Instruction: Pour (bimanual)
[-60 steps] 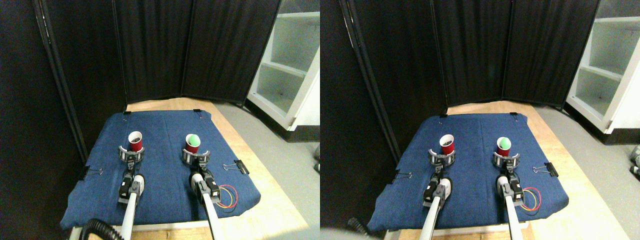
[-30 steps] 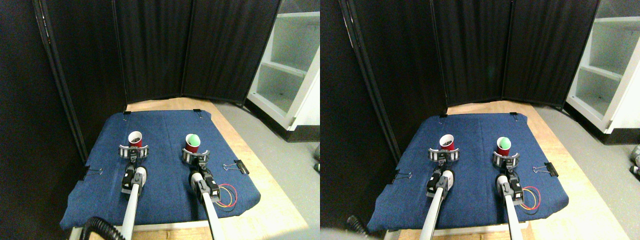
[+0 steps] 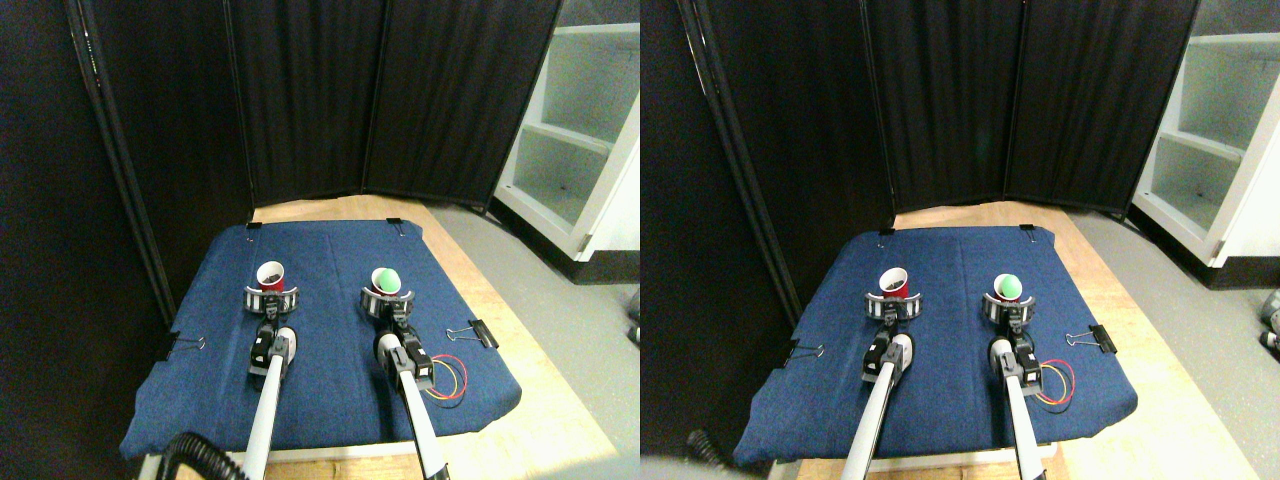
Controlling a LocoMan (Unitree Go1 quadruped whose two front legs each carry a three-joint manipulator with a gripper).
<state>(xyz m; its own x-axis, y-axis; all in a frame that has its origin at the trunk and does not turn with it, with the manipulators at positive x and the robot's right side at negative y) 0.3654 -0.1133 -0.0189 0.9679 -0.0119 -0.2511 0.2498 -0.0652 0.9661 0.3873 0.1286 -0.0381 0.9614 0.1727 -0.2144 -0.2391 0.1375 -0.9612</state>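
1. Grasping step, by the look of it: left pincer point(image 3: 272, 299) set around the lower body of the left red cup point(image 3: 270, 276), right pincer point(image 3: 385, 299) set around the right red cup point(image 3: 385, 284). Grey curved jaws ringing each cup, but too small to say whether pressed home or merely cradling; cannot tell if either grip is tight.
2. Both cups upright on the blue cloth point(image 3: 330, 340) covering the bench point(image 3: 545, 420), side by side and well apart, neither visibly lifted.
3. Best handled by closing evenly on each cup, low enough to stay steady yet clear of the cloth; thin party cups likely to buckle if squeezed hard, so gentle pressure only.
4. Worth lifting straight up before any tilt, keeping the source cup level until its lip sits above the other's mouth.
5. Then a slow tilt, rim just over the receiving rim, receiving cup held still and upright.
6. Contents: left red cup showing a pale inner wall with something dark at the bottom, too small to identify; probably the load to pour.
7. Right red cup showing a green inside, possibly a liner or a green fill; cannot tell which, nor how full.
8. Hazards: binder clip point(image 3: 475, 332) and looped coloured wires point(image 3: 445, 380) near the right arm, best kept clear of during any swing.
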